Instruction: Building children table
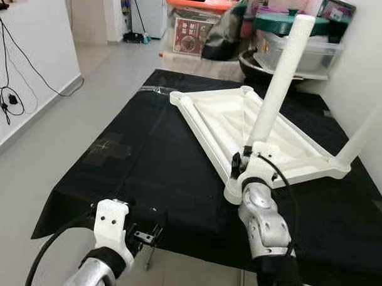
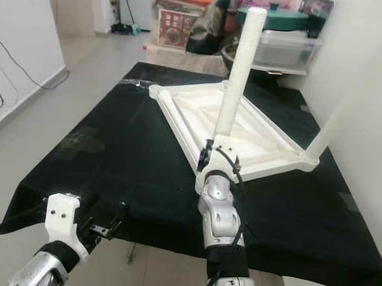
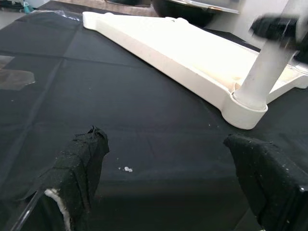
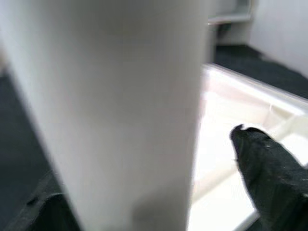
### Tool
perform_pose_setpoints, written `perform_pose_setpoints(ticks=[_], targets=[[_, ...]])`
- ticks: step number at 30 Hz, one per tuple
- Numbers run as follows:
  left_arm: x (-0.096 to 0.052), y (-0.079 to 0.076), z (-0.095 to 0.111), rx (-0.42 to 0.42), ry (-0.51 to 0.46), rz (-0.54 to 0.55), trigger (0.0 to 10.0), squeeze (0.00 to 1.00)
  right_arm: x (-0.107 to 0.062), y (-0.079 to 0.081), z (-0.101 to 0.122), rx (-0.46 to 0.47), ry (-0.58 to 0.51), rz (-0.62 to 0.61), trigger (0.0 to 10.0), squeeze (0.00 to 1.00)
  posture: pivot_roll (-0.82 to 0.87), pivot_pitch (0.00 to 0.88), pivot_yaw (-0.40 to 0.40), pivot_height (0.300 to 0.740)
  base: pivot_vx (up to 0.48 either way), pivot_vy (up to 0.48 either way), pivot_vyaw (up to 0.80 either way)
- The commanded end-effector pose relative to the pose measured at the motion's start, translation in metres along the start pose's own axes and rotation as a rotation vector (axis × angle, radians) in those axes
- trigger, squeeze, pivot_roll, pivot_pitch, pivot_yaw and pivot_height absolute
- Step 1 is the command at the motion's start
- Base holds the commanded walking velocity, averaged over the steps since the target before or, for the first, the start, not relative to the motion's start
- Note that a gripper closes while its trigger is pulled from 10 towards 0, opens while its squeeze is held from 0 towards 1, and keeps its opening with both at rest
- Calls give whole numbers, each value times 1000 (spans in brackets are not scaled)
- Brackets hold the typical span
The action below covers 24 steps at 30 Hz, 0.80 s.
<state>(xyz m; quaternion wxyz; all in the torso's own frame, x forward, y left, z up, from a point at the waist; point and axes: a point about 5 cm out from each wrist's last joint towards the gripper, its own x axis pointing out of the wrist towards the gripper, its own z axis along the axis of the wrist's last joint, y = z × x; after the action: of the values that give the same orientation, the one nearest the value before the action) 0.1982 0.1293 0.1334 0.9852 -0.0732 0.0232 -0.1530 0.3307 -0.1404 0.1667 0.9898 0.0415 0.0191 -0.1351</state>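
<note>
A white children's table top (image 1: 220,119) lies upside down on a black cloth (image 1: 146,173). One white leg (image 1: 278,83) stands upright in its near corner socket. A second leg (image 1: 367,130) rises from the right corner. My right gripper (image 1: 250,161) sits around the base of the near leg. In the right wrist view the leg (image 4: 110,106) is very close, and a gap shows between it and one black finger (image 4: 269,168). My left gripper (image 3: 168,163) hovers open over the cloth at the table's front left edge (image 1: 144,234), holding nothing.
Behind the table stand plastic boxes, a green-lidded pot (image 1: 283,24) and an orange-lidded bin (image 1: 199,4). A white wall (image 1: 370,55) runs close along the right. Cables (image 1: 7,99) hang on the left wall, with grey floor (image 1: 59,132) beside the table.
</note>
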Motion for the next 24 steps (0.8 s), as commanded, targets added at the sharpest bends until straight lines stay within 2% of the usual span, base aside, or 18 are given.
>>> perform_pose_setpoints(ticks=[1, 2, 3, 5, 7, 8, 9, 10, 12, 13, 14, 15, 16, 18, 22, 24], targets=[[-2, 0, 0, -9, 2, -4, 10000, 0, -5, -8, 13, 55, -71, 15, 10000, 1000, 145, 0, -89, 740, 0, 0, 0], [-2, 0, 0, -9, 2, -4, 10000, 0, -5, -8, 13, 55, -71, 15, 10000, 1000, 145, 0, -89, 740, 0, 0, 0], [-2, 0, 0, -10, 4, -1, 10000, 0, -12, -9, 22, 79, -125, 53, 10000, 1000, 136, 0, -86, 740, 0, 0, 0], [-2, 0, 0, -10, 4, -1, 10000, 0, -12, -9, 22, 79, -125, 53, 10000, 1000, 136, 0, -86, 740, 0, 0, 0], [-4, 1, -1, -14, 7, 3, 10000, 0, -30, -13, 32, 92, -192, 129, 10000, 1000, 100, 0, -72, 740, 0, 0, 0], [-4, 1, -1, -14, 7, 3, 10000, 0, -30, -13, 32, 92, -192, 129, 10000, 1000, 100, 0, -72, 740, 0, 0, 0], [-4, 2, -1, -14, 12, 8, 10000, 0, -40, -17, 27, 84, -155, 158, 10000, 1000, 90, 0, -67, 740, 0, 0, 0], [-4, 2, -1, -14, 12, 8, 10000, 0, -40, -17, 27, 84, -155, 158, 10000, 1000, 90, 0, -67, 740, 0, 0, 0], [-5, 5, -2, -5, 24, 30, 10000, 0, -54, -25, 11, 67, -30, 230, 10000, 1000, 79, 0, -66, 740, 0, 0, 0], [-5, 5, -2, -5, 24, 30, 10000, 0, -54, -25, 11, 67, -30, 230, 10000, 1000, 79, 0, -66, 740, 0, 0, 0], [-6, 6, -2, -1, 27, 39, 10000, 0, -58, -32, 4, 58, 40, 260, 10000, 1000, 69, 0, -61, 740, 0, 0, 0], [-6, 7, -2, -2, 29, 47, 10000, 0, -60, -38, -2, 18, 100, 275, 10000, 0, 64, 0, -60, 740, 0, 0, 0], [-6, 7, -2, -2, 29, 47, 10000, 0, -60, -38, -2, 18, 100, 275, 10000, 0, 64, 0, -60, 740, 0, 0, 0], [-7, 8, -2, -5, 29, 54, 10000, 0, -66, -49, -12, -60, 220, 270, 10000, 0, 55, 0, -62, 740, 0, 0, 0], [-7, 9, -2, 2, 30, 65, 10000, 0, -68, -51, -15, -69, 263, 290, 10000, 0, 49, 0, -64, 740, 0, 0, 0], [-7, 11, -2, 16, 34, 85, 10000, 0, -71, -52, -16, -44, 268, 308, 10000, 0, 49, 0, -64, 740, 0, 0, 0]])
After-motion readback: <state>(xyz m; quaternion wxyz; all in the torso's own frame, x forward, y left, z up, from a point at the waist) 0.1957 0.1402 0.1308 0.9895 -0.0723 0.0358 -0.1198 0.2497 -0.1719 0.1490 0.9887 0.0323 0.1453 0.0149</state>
